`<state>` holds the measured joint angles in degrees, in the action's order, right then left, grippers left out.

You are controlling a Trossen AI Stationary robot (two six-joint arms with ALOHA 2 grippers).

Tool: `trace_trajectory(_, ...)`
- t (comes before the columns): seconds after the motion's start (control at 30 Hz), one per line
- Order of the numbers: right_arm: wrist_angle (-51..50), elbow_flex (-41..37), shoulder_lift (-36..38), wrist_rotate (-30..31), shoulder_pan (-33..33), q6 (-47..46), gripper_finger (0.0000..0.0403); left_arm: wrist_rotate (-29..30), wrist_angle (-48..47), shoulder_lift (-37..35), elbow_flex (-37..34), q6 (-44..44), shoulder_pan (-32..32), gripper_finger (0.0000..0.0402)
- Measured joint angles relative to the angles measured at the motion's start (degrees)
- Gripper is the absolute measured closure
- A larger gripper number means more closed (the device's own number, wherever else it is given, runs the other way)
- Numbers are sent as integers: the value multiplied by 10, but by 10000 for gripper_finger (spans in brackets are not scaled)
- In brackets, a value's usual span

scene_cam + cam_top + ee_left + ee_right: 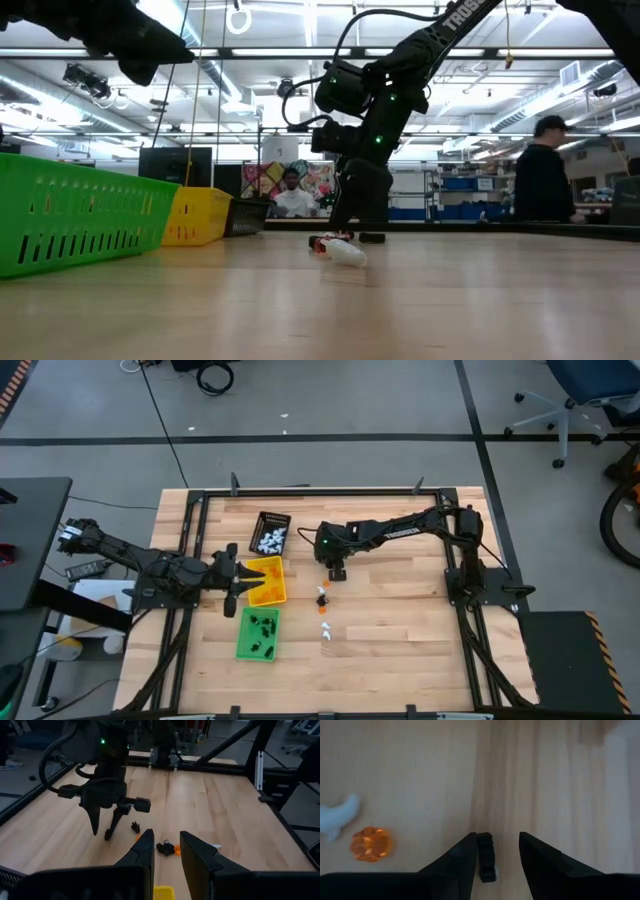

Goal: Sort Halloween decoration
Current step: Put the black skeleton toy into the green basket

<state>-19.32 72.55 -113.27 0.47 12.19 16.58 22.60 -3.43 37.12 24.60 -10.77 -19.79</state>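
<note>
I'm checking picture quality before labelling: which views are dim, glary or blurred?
Left wrist view: dim, the trinkets are hard to tell apart. Low view: bright ceiling lights glare, and the right gripper is backlit. Right wrist view: soft, with the orange trinket blurred. High view: evenly lit.

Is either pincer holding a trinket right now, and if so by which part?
Nothing is held. The right pincer stands open over a small black trinket lying on the table, beside one finger. The left pincer is open and empty.
</note>
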Motion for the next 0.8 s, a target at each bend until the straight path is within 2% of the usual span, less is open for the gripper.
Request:
trace_trajectory(0.5, -8, -6, 0, -7, 1, -28, 253, 5, 2, 0, 0, 11, 0, 333)
trace_trajectory(0.7, 57, -60, 3, -20, 6, -41, 281, 7, 1, 9, 0, -22, 0, 333)
trace_trajectory(0.8, 67, -69, 4, -6, 6, -40, 306, 7, 0, 23, 0, -47, 0, 333)
